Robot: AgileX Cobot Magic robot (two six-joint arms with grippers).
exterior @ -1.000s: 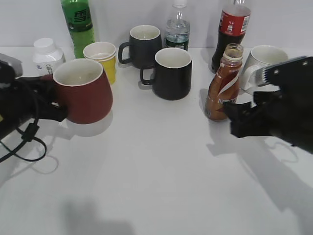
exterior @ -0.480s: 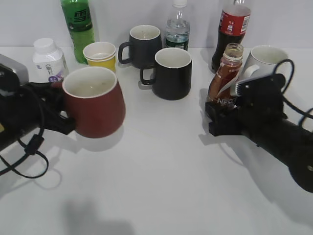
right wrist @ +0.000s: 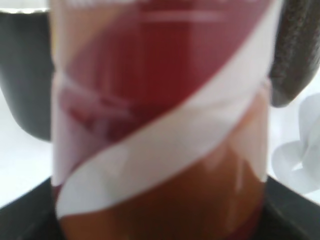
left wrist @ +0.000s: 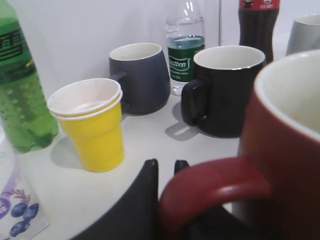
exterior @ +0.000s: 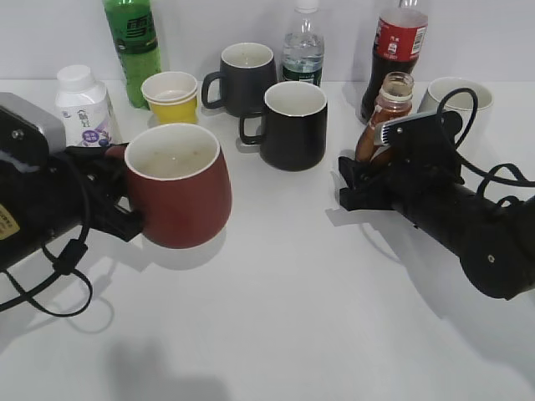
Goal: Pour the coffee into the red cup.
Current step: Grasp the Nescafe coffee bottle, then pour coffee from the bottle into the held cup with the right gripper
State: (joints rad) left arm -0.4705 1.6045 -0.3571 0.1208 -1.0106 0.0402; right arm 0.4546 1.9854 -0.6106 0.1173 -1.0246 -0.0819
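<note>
The red cup [exterior: 180,188], white inside and empty, sits left of centre. My left gripper [exterior: 124,213] is shut on its handle [left wrist: 210,185], with the black fingertips [left wrist: 150,167] just past the handle in the left wrist view. The brown coffee bottle [exterior: 394,93] with a red and white label stands upright at the right, uncapped. My right gripper [exterior: 361,174] reaches around its lower body. In the right wrist view the bottle [right wrist: 160,125] fills the frame and one finger [right wrist: 295,55] lies against its right edge. The other finger is hidden.
A black mug [exterior: 294,125] stands between the cup and the bottle. Behind it are a dark grey mug [exterior: 247,75], stacked yellow cups [exterior: 173,100], a green bottle [exterior: 134,42], a water bottle [exterior: 303,50], a cola bottle [exterior: 399,38], a white mug [exterior: 456,92] and a white jar [exterior: 82,104].
My left gripper has carried the red cup to the right and nearer the front. My right gripper has moved left and closed in around the coffee bottle, which stands where it was.
</note>
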